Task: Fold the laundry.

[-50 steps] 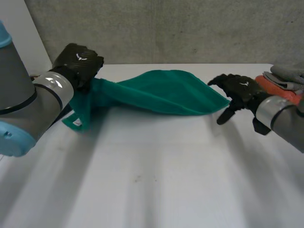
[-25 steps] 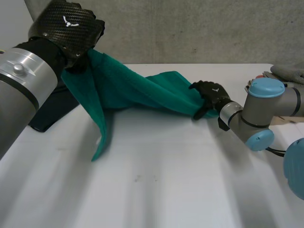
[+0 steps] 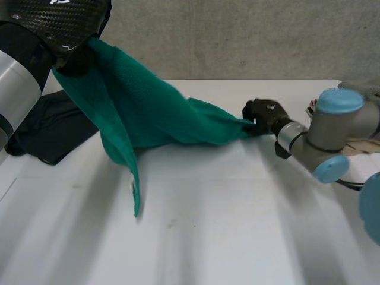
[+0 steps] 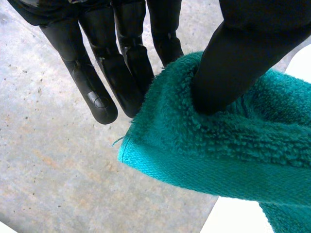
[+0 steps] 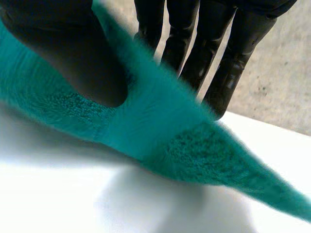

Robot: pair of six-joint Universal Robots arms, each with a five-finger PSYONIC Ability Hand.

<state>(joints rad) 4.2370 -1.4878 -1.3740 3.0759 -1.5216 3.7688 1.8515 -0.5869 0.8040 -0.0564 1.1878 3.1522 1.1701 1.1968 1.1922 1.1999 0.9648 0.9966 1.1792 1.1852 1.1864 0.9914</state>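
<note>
A green towel (image 3: 160, 113) stretches between my two hands above the white table (image 3: 214, 225). My left hand (image 3: 62, 24) is raised high at the near left and pinches one corner of the towel (image 4: 228, 145) between its thumb and fingers (image 4: 124, 73). My right hand (image 3: 264, 116), low at the table's right, pinches the opposite end of the towel (image 5: 160, 131) between its thumb and fingers (image 5: 228, 63). One loose corner of the towel hangs down to the table below my left hand.
A dark garment (image 3: 50, 127) lies on the table at the far left, behind the towel. A stack of folded cloths (image 3: 362, 89) sits at the right edge, behind my right arm. A concrete wall runs along the back.
My left hand has lifted its corner of the towel up and toward the camera. My right hand moved in to the towel's right end and closed its fingers on it.
</note>
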